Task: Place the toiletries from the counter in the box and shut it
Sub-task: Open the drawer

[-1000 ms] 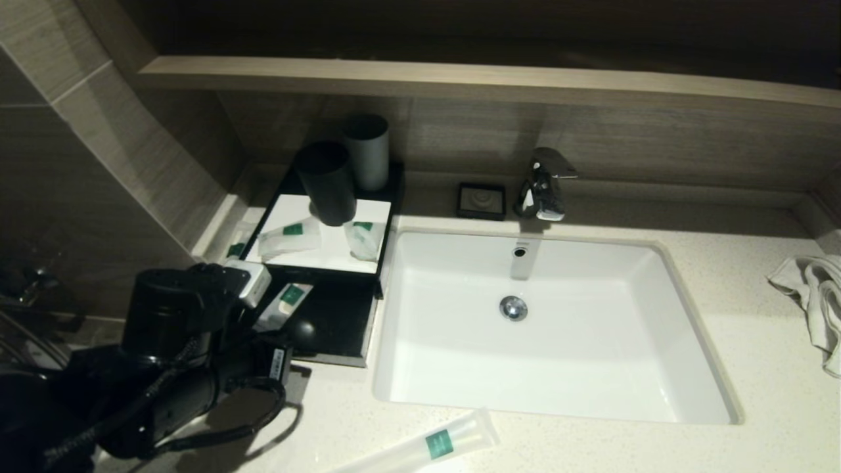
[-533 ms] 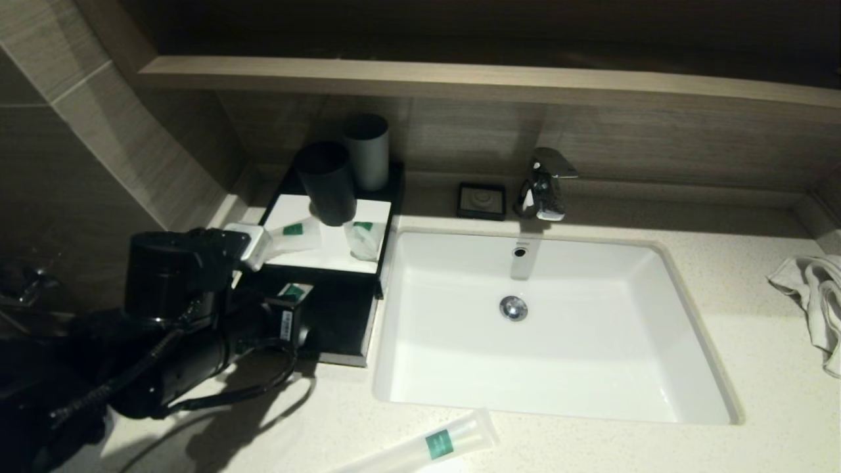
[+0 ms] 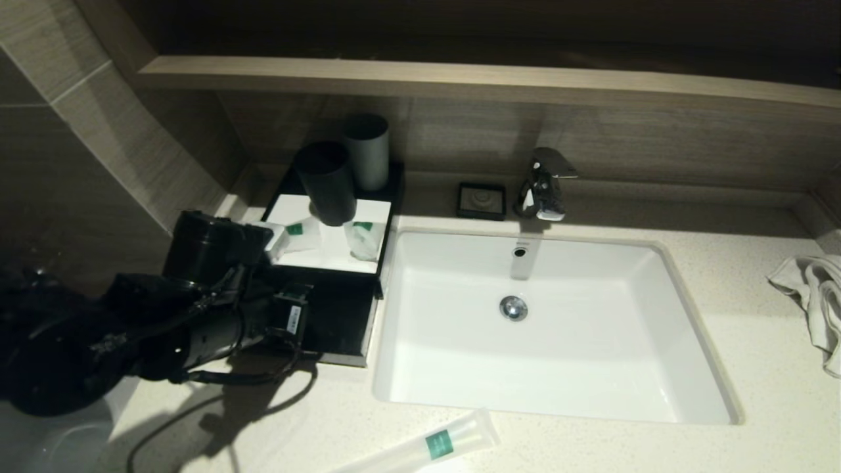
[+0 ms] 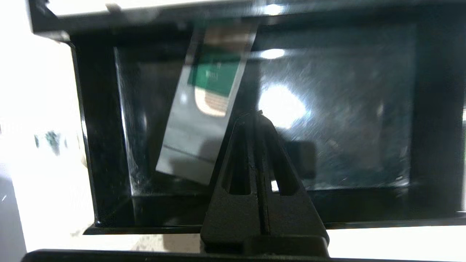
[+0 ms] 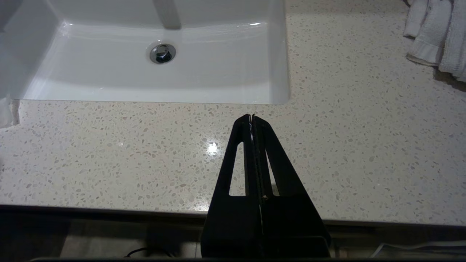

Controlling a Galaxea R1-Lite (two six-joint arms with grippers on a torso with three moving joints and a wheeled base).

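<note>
Two packets (image 3: 302,231) with green labels lie on the white panel (image 3: 328,253) of the box (image 3: 387,197), at the foot of the two dark cups (image 3: 326,180) that stand on its rear part. My left gripper (image 4: 256,116) sits over the front of the open black drawer (image 3: 341,322), its fingers pressed together with nothing between them. Through my left wrist camera I see one flat strip (image 4: 204,109) with a green label lying tilted on the drawer floor, just beside my fingertips; whether they touch it I cannot tell. In the head view my left arm (image 3: 197,309) covers the drawer's left part, so the strip is hidden there.

A long tube (image 3: 427,445) with a green label lies on the counter (image 3: 755,368) in front of the basin (image 3: 545,328), well apart from the box. A white towel (image 3: 811,295) is bunched on the counter at the far right. Behind the basin stand the tap (image 3: 542,184) and a small black soap dish (image 3: 481,200).

My right gripper (image 5: 252,117) hangs over bare counter near the basin's front corner, fingers closed on nothing. It does not show in the head view.
</note>
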